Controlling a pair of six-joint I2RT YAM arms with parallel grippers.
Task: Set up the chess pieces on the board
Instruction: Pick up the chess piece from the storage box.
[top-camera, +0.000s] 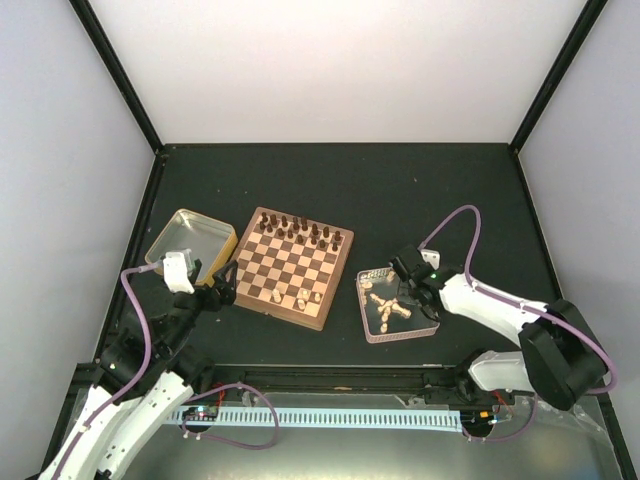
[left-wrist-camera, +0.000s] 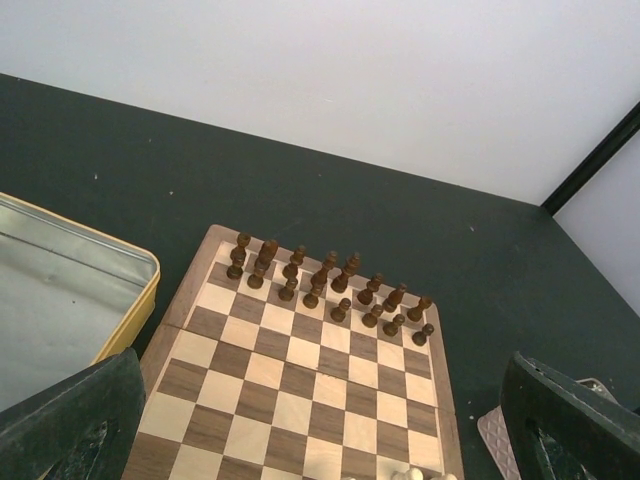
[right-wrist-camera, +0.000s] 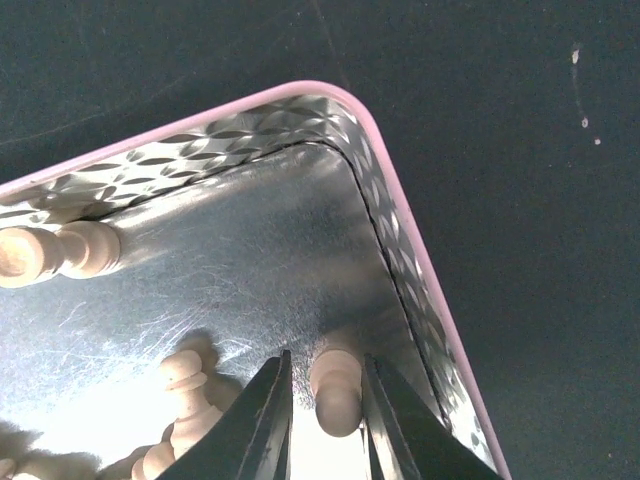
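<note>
right pincer (right-wrist-camera: 326, 360) astride pale piece (right-wrist-camera: 337, 402), right wrist view only

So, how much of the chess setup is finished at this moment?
Past halfway. Done: dark chessmen fill the far rows of the board, and a few pale chessmen stand by its near edge. In hand: the right gripper straddles one pale piece in the pink-rimmed tray, not yet lifted. To do: the remaining pale pieces lie in that tray; the left gripper is open and empty.

White shells and black joints are seen on the left arm (top-camera: 112, 425) and the right arm (top-camera: 490, 305); a purple cable (top-camera: 135, 300) is looped from each, and black gripper fingers (right-wrist-camera: 255, 425) are fitted
</note>
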